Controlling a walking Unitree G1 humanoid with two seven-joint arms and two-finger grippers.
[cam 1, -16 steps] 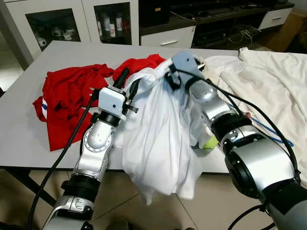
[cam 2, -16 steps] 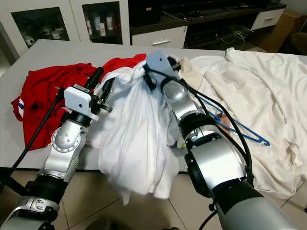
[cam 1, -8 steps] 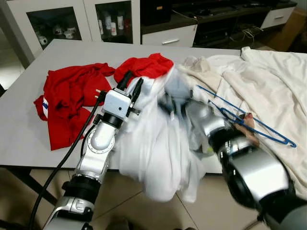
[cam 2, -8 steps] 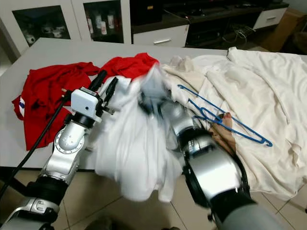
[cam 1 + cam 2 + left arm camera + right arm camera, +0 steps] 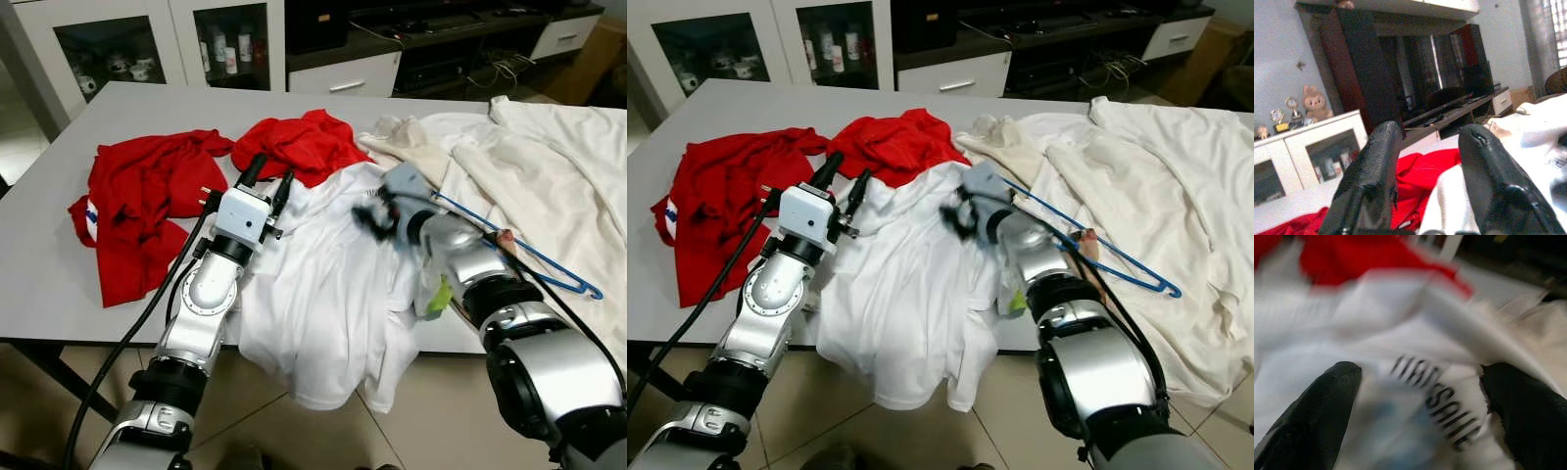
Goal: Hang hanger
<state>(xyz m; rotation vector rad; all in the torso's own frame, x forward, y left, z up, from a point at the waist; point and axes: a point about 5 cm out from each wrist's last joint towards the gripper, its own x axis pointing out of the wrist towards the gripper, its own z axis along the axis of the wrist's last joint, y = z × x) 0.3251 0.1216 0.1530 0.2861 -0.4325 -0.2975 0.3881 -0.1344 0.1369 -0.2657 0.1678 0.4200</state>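
A blue wire hanger (image 5: 524,253) lies on cream garments (image 5: 534,162) at the table's right. A white shirt (image 5: 323,284) lies spread on the table's front, its lower part hanging over the edge. My right gripper (image 5: 375,210) hovers low over the shirt's upper right part, left of the hanger, blurred. In the right wrist view its fingers (image 5: 1327,396) stand wide apart above the shirt's black lettering (image 5: 1437,399), holding nothing. My left gripper (image 5: 268,178) is open at the shirt's upper left edge, fingers (image 5: 1374,166) pointing toward the red cloth.
Two red garments (image 5: 137,196) (image 5: 304,142) lie on the grey table (image 5: 59,284), left and back centre. White cabinets with glass doors (image 5: 108,49) and a dark TV stand (image 5: 441,39) stand behind the table. Tiled floor lies below the front edge.
The white shirt, held up by my right gripper a second ago, now lies flat on the table. The right gripper has dropped lower and opened. The blue hanger is uncovered.
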